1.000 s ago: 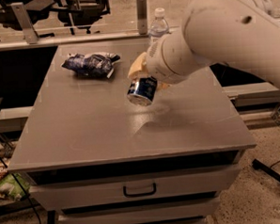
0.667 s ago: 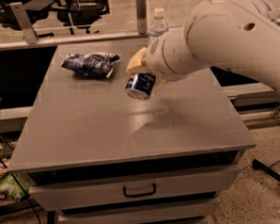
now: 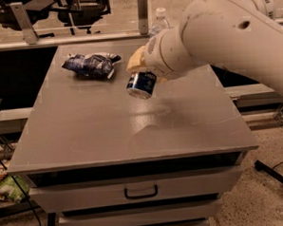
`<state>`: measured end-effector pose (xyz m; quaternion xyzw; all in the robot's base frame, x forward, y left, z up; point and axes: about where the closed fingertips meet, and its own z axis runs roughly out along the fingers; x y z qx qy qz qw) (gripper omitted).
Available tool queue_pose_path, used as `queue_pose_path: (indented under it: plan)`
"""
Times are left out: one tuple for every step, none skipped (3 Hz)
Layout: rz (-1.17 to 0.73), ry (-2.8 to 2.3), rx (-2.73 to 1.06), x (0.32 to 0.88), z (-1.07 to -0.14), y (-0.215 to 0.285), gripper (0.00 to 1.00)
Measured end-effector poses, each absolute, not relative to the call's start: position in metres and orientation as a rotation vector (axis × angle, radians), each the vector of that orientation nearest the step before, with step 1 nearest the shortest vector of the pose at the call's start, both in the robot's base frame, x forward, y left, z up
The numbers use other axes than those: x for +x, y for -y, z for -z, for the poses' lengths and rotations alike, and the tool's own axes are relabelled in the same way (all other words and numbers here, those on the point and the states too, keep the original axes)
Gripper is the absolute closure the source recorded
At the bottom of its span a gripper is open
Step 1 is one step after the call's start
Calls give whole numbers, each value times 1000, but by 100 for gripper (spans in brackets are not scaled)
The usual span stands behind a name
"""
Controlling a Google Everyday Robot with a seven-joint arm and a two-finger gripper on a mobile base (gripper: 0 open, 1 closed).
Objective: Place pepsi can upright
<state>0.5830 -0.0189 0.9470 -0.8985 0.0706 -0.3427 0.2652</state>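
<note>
The pepsi can [image 3: 141, 84] is dark blue with a silver end facing the camera. It hangs tilted in the air above the middle of the grey table [image 3: 85, 132]. My gripper [image 3: 143, 72] is at the end of the big white arm and is shut on the can from above and behind. A yellowish finger pad [image 3: 135, 60] shows just left of the can's top. A bit of the other finger shows right of the can, and the rest of the fingers is hidden by the arm and the can.
A dark blue and white snack bag [image 3: 90, 65] lies at the back left of the table. A clear water bottle [image 3: 159, 21] with a white cap stands at the back, partly behind the arm. Drawers [image 3: 141, 192] sit below the table front.
The arm has lifted the can a little and carried it slightly toward the back of the table. The can stays tilted in the grip.
</note>
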Motion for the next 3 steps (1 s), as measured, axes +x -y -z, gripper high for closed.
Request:
queue_pose_path:
  plan:
    - [1066, -23, -2489, 595, -955, 13, 100]
    - [1210, 203, -2489, 613, -958, 4, 100]
    - [1298, 375, -2413, 624, -953, -7, 100]
